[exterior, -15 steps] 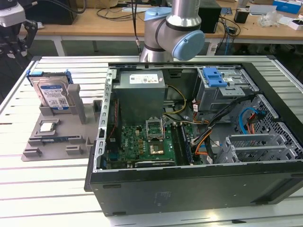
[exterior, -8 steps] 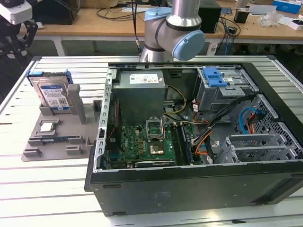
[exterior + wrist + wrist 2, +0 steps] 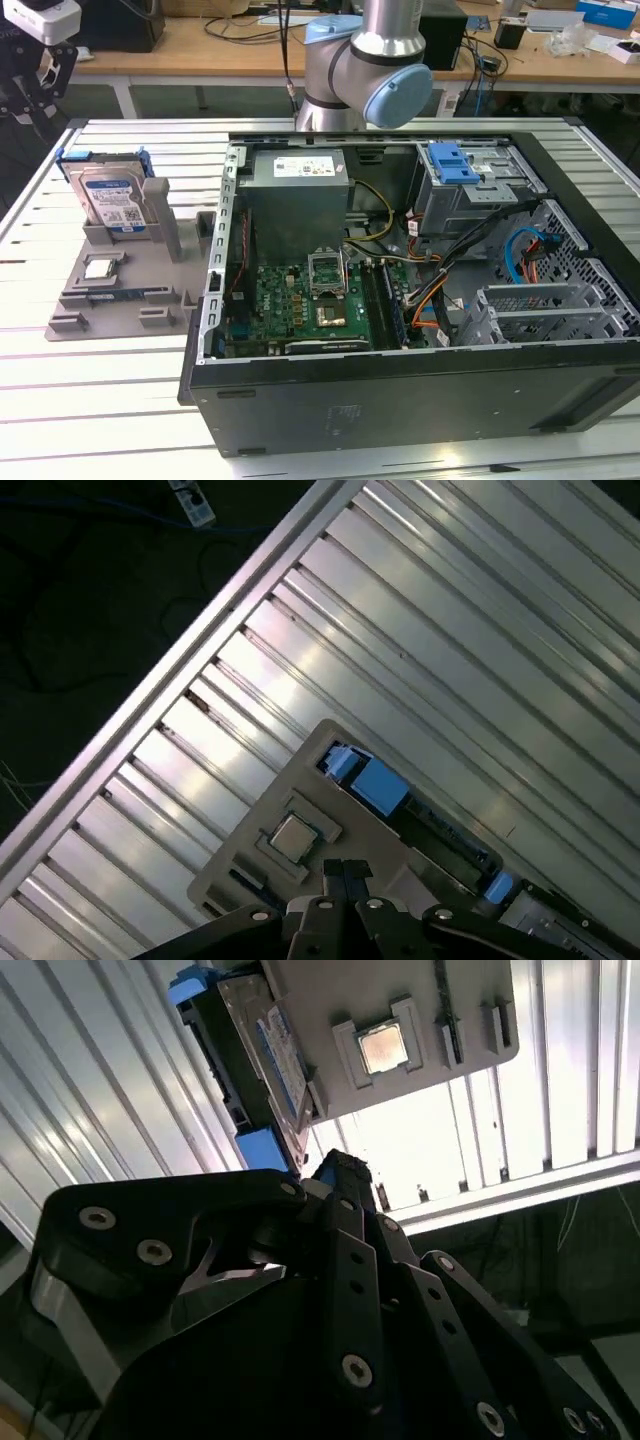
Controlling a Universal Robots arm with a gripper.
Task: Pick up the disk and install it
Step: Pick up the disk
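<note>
The disk [image 3: 110, 197] stands on edge in a grey holder [image 3: 120, 300] on the slatted table, at the exterior view's left. It is silver with a blue-and-white label and blue side rails. My black gripper [image 3: 35, 95] hangs above and beyond the holder, apart from the disk. In both wrist views the fingertips meet with nothing between them: the gripper [image 3: 340, 1168] is shut and points toward the disk [image 3: 275, 1060]. In the first wrist view the gripper [image 3: 345, 868] sits over the holder's near edge, with the disk [image 3: 440, 832] beside it.
A small square silver chip [image 3: 102, 268] lies flat in the holder. An open computer case [image 3: 400, 380] lies at the exterior view's right, with a drive bay and blue latch [image 3: 450, 165] at its far corner. The arm's base [image 3: 365, 70] stands behind the case.
</note>
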